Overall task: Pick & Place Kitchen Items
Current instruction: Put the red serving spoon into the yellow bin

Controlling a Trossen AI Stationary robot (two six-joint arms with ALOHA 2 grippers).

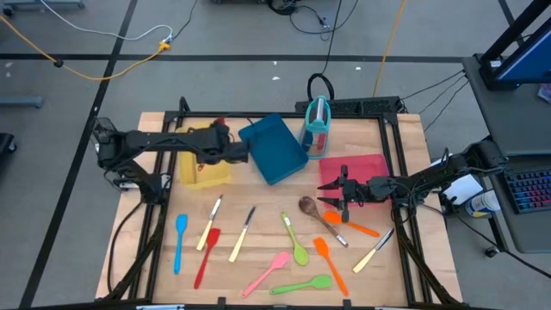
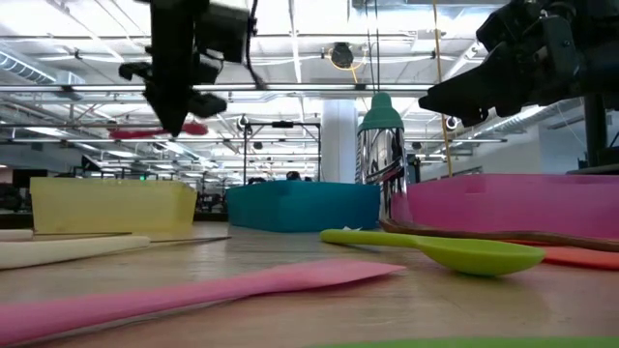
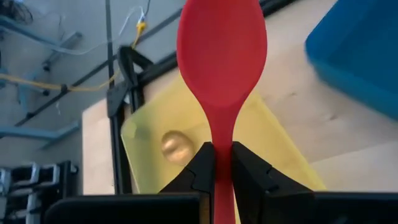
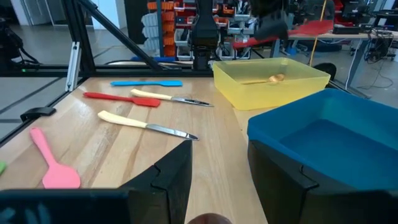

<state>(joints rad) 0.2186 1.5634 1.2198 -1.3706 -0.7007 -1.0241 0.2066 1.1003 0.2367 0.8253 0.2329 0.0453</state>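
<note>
My left gripper (image 1: 224, 136) is shut on a red spoon (image 3: 222, 56) above the yellow tray (image 1: 202, 168). The spoon's bowl points toward the table's far edge and also shows in the right wrist view (image 4: 311, 28). A small golden spoon (image 3: 174, 147) lies in the yellow tray. My right gripper (image 1: 334, 196) is open and empty at the near edge of the pink-red tray (image 1: 357, 168). It stands just over the wooden spoon (image 1: 317, 213), whose bowl shows between its fingers (image 4: 208, 219). Several utensils lie flat on the table. My left gripper pinches the red spoon's handle (image 3: 222, 163) between its two fingers, just behind the bowl. The fingers lie along the handle. The spoon is lifted clear and sticks out past the fingertips above the yellow tray.
A blue tray (image 1: 274, 148) and a teal holder (image 1: 317, 125) stand at the far middle. On the near half lie a blue spatula (image 1: 180, 243), a red spatula (image 1: 207, 254), three cream-handled knives (image 1: 243, 234), a green spoon (image 1: 295, 241), a pink spatula (image 1: 269, 271) and orange utensils (image 1: 330, 263).
</note>
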